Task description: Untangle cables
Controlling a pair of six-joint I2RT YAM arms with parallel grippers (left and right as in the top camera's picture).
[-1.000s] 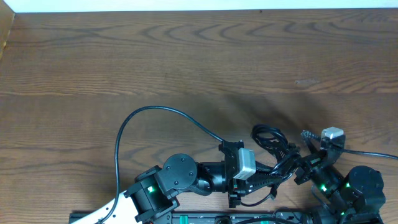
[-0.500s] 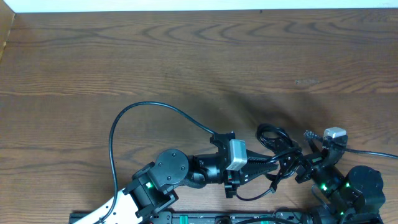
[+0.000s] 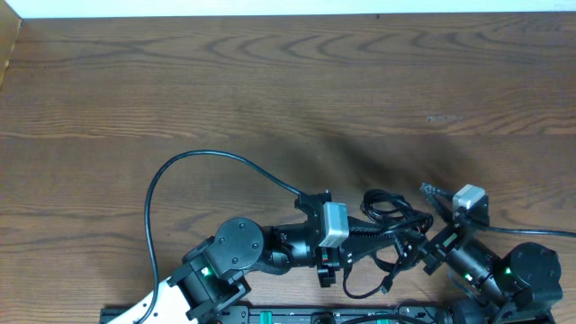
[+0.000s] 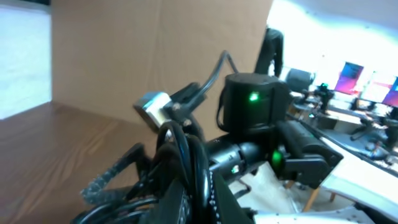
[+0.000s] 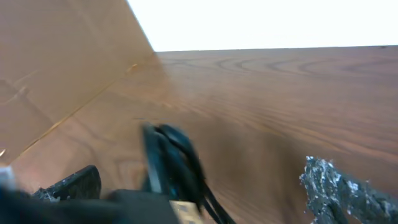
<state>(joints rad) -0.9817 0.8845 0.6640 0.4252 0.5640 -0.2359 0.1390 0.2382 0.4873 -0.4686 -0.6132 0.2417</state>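
Note:
The cables (image 3: pixel 389 209) are a small knot of thin black loops near the table's front edge, with a loose tail and plug (image 3: pixel 385 286) hanging toward the front. My left gripper (image 3: pixel 396 241) reaches in from the left and is shut on one black strand (image 4: pixel 188 163) of the tangle. My right gripper (image 3: pixel 421 227) comes in from the right with its fingers wide apart. The cable bundle (image 5: pixel 173 158) lies between them, and one textured finger (image 5: pixel 336 186) stands well to the right of it. The left wrist view shows the right arm (image 4: pixel 252 109) close behind the tangle.
The left arm's thick black wire (image 3: pixel 207 157) arcs over the wooden table (image 3: pixel 288 81) at the left. The right arm's wire (image 3: pixel 540 232) runs off to the right. A cardboard wall (image 3: pixel 7 45) stands at the far left. Both arm bases crowd the front edge.
The left gripper has drawn back to the left, holding its strand. The right gripper has moved left and closer to the tangle. The cable loops have shifted a little left and toward the front.

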